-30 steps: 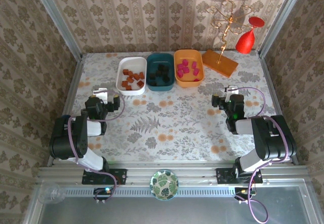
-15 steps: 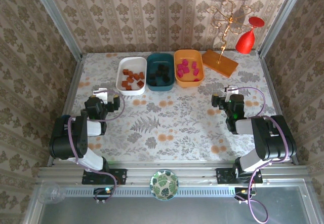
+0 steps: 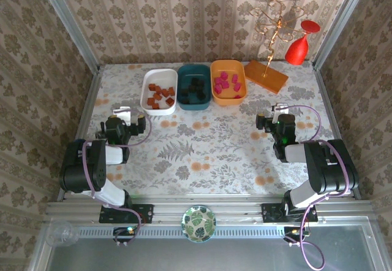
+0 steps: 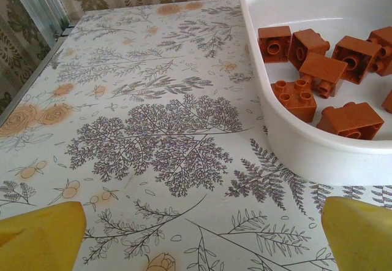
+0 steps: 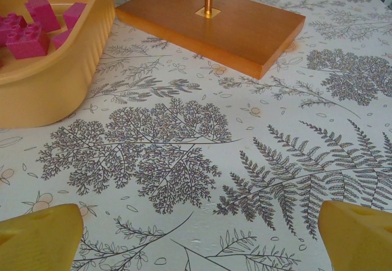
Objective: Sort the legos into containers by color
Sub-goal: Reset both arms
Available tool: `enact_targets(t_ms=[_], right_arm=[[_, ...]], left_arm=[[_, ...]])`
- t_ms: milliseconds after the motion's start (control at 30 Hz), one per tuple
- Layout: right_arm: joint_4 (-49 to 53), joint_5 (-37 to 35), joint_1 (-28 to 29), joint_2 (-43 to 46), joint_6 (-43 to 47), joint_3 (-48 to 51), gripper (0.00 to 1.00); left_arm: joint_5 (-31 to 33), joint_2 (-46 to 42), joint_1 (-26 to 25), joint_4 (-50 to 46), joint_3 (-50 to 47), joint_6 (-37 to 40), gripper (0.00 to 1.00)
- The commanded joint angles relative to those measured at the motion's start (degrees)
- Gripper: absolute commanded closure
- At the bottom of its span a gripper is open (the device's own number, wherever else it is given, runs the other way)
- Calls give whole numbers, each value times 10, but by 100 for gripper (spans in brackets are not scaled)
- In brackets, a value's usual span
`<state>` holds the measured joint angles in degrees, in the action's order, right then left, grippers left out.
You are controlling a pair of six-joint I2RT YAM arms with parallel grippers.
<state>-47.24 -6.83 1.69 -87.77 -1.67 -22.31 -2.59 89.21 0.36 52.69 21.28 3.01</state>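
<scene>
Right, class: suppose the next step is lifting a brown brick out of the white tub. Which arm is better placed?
Left, probably. The left gripper sits open just short of the white tub, its brown bricks close ahead in the wrist view. The right gripper, also open, sits nearer the orange tub.

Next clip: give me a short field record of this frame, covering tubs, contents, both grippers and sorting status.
white tub: brown bricks
teal tub: black bricks
orange tub: pink bricks
left gripper: fingers open, empty, low over the table, facing the white tub
right gripper: fingers open, empty, facing the board
sorting: every brick seen lies in a tub, one colour per tub
other: wire stand on the board, red glass at the far right
</scene>
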Motion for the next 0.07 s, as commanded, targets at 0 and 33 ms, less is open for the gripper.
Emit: enact_targets(t_ms=[0,33], right_arm=[[-14,6,-1,2,-3,-11,0],[-15,5,-1,3,-3,-10,0]], left_arm=[[5,0,-4,0,13,8,0],[5,1,-4,0,13,8,0]])
